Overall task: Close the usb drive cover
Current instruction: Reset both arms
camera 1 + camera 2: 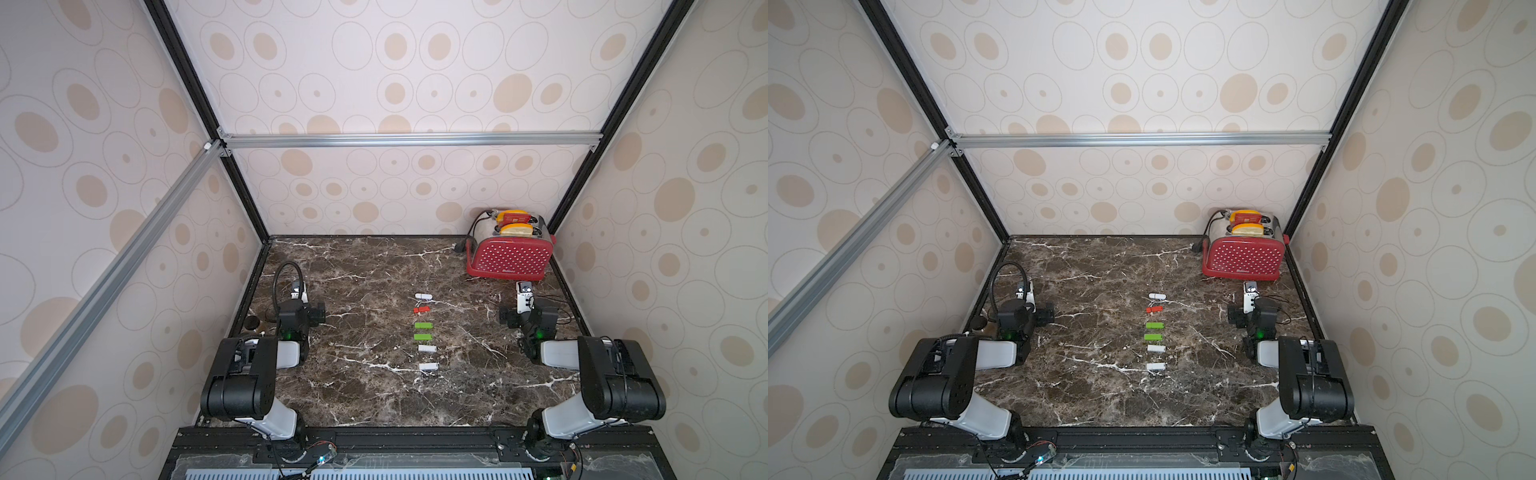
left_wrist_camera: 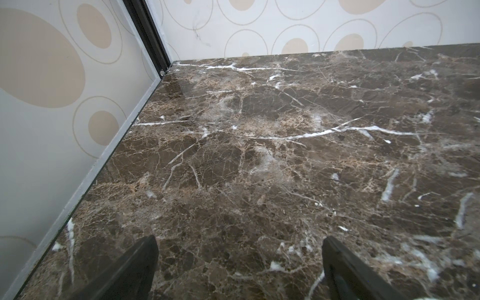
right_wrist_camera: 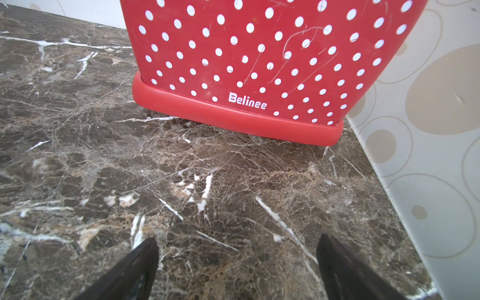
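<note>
Several usb drives lie in a column down the middle of the marble table in both top views: a white one [image 1: 424, 296] farthest back, then a red one [image 1: 421, 309], two green ones [image 1: 423, 325] [image 1: 423, 337] and two white ones [image 1: 427, 348] [image 1: 428, 366]. Their covers are too small to make out. My left gripper [image 1: 300, 287] [image 2: 240, 244] hangs open over bare marble near the left wall, far from the drives. My right gripper [image 1: 525, 287] [image 3: 237, 244] is open too, just in front of the toaster. Neither wrist view shows a drive.
A red polka-dot toaster [image 1: 511, 253] [image 3: 246, 52] with bread slices in it stands in the back right corner. Patterned walls close the table [image 1: 1100, 395] on three sides. A small dark round object [image 1: 251, 322] sits by the left wall beside the left arm.
</note>
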Available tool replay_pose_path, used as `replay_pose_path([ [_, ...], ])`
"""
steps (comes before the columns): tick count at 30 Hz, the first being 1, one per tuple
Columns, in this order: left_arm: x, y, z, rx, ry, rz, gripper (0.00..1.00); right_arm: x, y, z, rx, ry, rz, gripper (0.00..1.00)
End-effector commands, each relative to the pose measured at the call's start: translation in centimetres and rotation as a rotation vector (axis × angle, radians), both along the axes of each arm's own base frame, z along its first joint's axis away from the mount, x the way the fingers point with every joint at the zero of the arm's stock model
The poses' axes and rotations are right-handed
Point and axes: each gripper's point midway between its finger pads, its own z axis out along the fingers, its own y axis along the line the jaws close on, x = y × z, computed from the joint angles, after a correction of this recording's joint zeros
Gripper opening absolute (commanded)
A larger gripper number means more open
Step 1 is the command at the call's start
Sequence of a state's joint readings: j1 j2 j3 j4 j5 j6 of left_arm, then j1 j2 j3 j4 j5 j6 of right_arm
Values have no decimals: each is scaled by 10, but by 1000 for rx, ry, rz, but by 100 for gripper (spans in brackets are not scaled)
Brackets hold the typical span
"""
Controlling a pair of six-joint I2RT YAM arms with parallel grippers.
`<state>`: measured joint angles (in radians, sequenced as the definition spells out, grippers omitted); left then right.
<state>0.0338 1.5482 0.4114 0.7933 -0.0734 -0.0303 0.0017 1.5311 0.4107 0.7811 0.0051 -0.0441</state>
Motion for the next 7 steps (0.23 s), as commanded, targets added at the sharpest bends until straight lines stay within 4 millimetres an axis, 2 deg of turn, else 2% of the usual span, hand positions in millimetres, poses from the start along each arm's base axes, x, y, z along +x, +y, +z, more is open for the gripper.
replay_pose_path([
  [1,8,3,18,-4,-63,15,99,3,0,3,0,-4,-7,99],
  [7,8,3,18,-5,-63,14,99,3,1,3,1,-4,-6,99],
])
